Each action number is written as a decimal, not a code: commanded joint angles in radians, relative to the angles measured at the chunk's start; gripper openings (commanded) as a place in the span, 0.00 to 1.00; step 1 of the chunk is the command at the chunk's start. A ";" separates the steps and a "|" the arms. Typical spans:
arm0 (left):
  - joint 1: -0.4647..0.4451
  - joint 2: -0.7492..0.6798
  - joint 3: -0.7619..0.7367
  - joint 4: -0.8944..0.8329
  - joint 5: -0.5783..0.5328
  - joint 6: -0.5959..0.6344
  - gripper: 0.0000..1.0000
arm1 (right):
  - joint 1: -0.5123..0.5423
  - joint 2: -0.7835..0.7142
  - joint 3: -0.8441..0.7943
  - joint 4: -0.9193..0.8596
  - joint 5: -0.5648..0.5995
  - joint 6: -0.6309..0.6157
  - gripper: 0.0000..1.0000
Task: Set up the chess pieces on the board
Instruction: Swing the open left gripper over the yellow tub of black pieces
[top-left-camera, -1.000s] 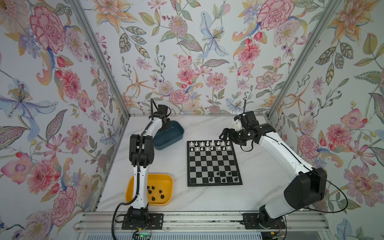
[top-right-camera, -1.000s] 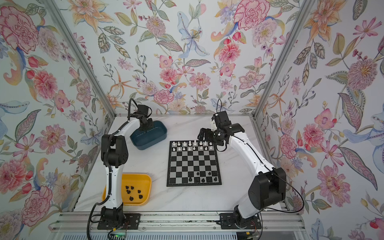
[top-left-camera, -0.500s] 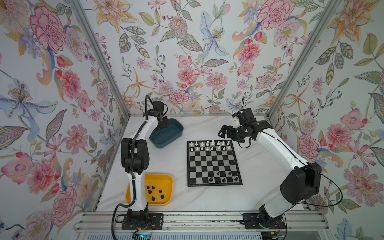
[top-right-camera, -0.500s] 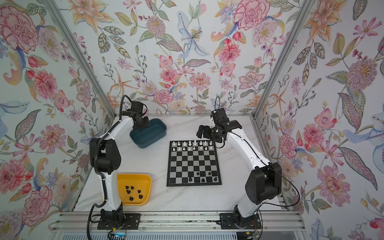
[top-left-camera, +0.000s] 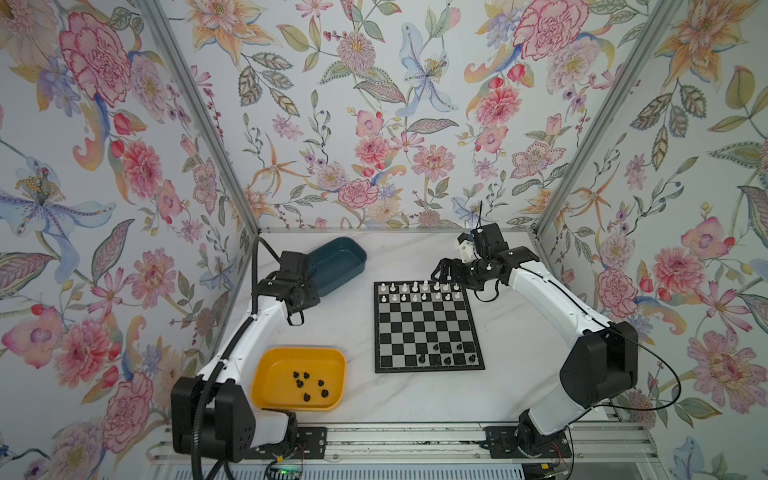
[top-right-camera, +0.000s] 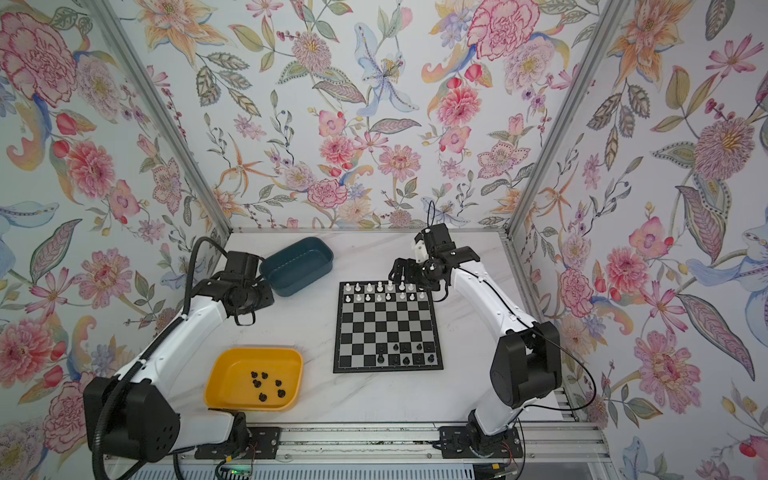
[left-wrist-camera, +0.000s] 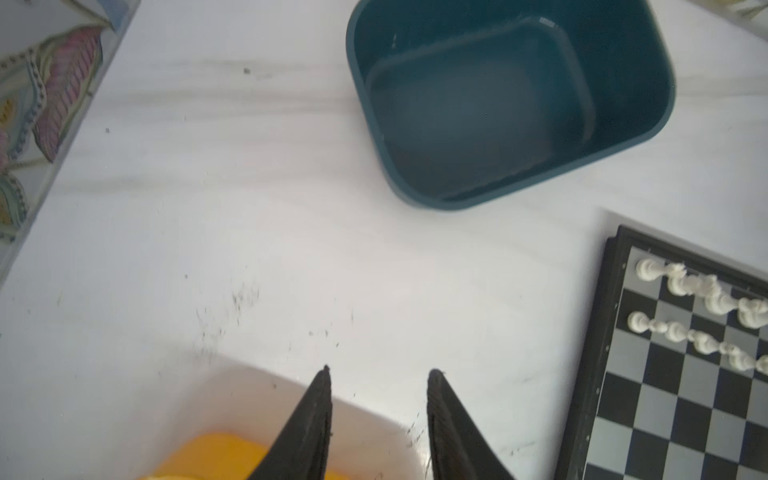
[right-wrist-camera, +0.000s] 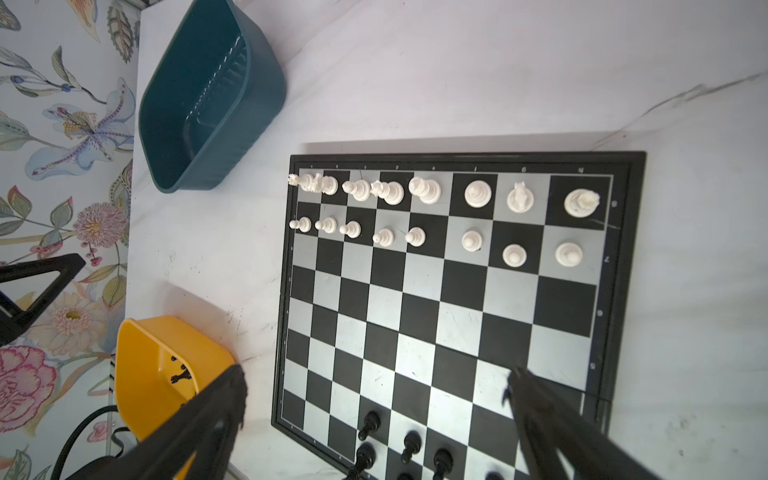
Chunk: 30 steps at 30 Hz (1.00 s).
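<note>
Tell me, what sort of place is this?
Probably a small robot test booth, not a lived-in room: the left arm and right arm are bolted to a metal rail, and the floral walls closely box in one tabletop.

4 bare board (top-left-camera: 424, 324) ranks between chess pieces (top-left-camera: 414, 286)

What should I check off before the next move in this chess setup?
1. Left hand empty, jaws apart: ok.
2. Right hand empty, wide open: ok.
3. White pieces fill two rows of the board: ok.
4. Teal tray empty: ok.
5. Black pieces all on the board: not ok; several lie in the yellow tray.
</note>
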 joint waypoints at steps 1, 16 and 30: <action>-0.043 -0.100 -0.084 -0.061 -0.030 -0.109 0.41 | 0.013 -0.017 -0.026 0.039 -0.048 -0.022 0.99; -0.211 -0.160 -0.320 0.027 -0.008 -0.279 0.39 | 0.026 -0.094 -0.110 0.032 -0.050 -0.033 0.99; -0.211 -0.124 -0.320 0.039 -0.015 -0.255 0.40 | 0.021 -0.121 -0.125 0.017 -0.033 -0.032 0.99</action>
